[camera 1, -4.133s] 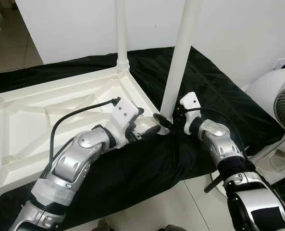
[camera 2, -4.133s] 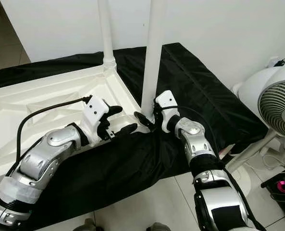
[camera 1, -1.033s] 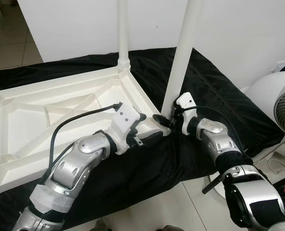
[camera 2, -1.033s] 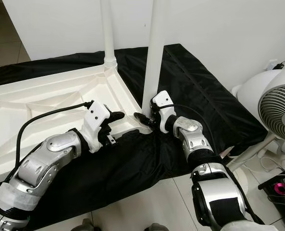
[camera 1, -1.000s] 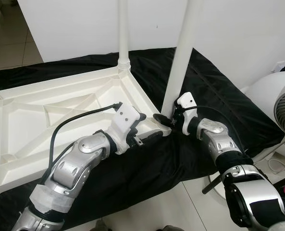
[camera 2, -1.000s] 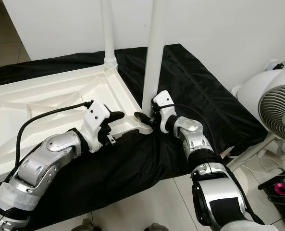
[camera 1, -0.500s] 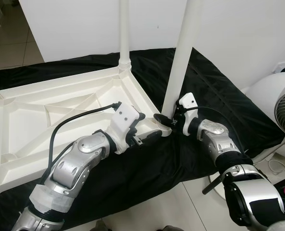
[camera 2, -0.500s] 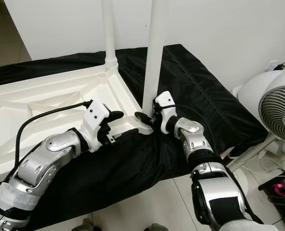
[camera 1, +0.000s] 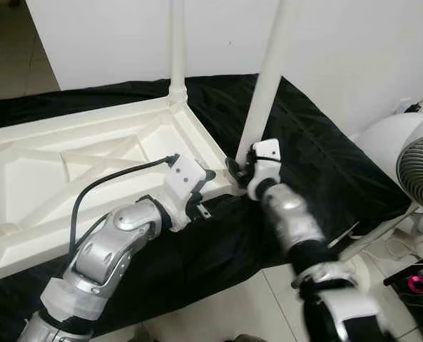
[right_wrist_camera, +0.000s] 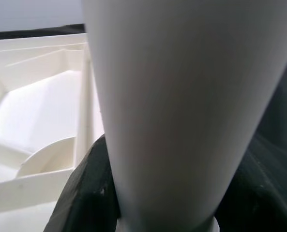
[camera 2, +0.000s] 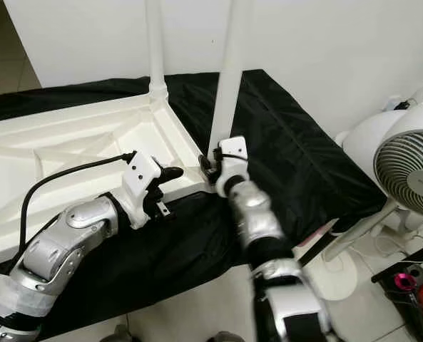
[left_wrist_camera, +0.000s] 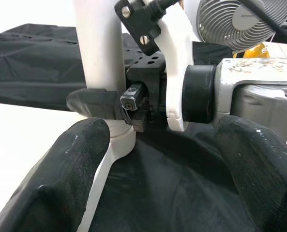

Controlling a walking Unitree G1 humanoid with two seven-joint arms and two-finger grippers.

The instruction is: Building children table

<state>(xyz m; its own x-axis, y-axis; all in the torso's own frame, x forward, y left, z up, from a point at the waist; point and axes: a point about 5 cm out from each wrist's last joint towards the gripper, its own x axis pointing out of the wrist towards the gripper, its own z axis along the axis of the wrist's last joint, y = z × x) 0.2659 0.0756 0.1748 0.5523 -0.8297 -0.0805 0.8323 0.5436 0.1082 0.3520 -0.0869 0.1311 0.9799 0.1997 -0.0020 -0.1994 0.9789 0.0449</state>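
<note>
The right tool (camera 1: 234, 169) has slid inward, clamping the leg (camera 1: 262, 92) at the tabletop's (camera 1: 68, 164) corner; left tool (left_wrist_camera: 153, 159), fingers apart, hovers free.

Upturned white tabletop (camera 1: 75, 164) lying on a black cloth (camera 1: 318, 157). At its far corner stands one white leg (camera 1: 176, 50); at its near right corner a second leg (camera 1: 264, 78) rises, tilted. The right gripper (camera 1: 235, 169) clasps this second leg at its base. The left gripper (camera 1: 210, 187) hovers above the tabletop's near edge, just beside that corner. A white fan (camera 1: 414, 153) stands right of the cloth.
</note>
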